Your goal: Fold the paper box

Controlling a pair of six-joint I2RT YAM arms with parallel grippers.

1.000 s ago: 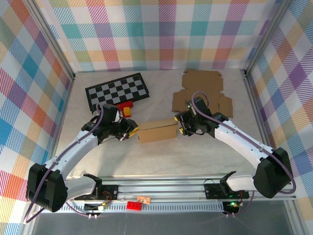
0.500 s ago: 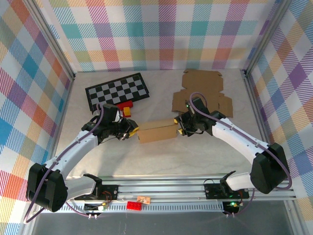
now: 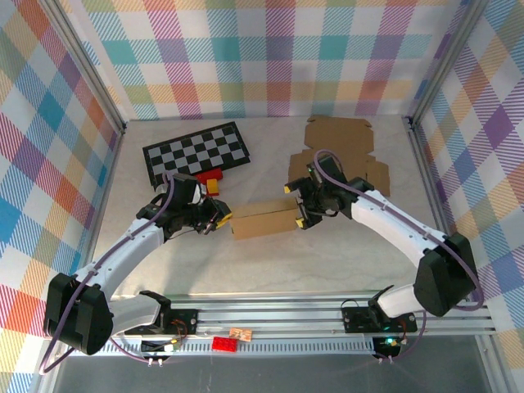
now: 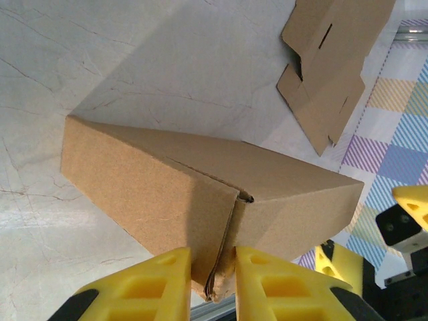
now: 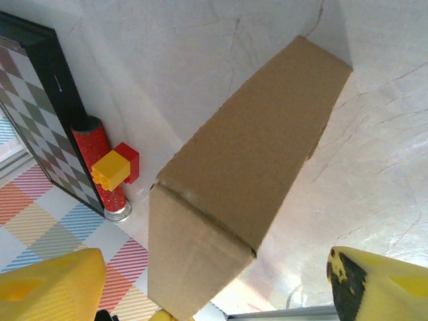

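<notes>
From above, the paper box lies on the counter, left jaws at its left end, right jaws at its right. In the left wrist view the jaws pinch the end flaps of the paper box — we'd hold that square and firm. In the right wrist view the jaws stand spread wide either side of the paper box, touching nothing — we'd close in gently, not shoving it.

Item: paired manipulators, left arm and right arm.
- Links: white, rounded shells.
- Joints and shoulder housings: black.
- Cable: thin, purple-grey, looped along each arm.
- Fingers: blocky yellow plastic on black mounts.
</notes>
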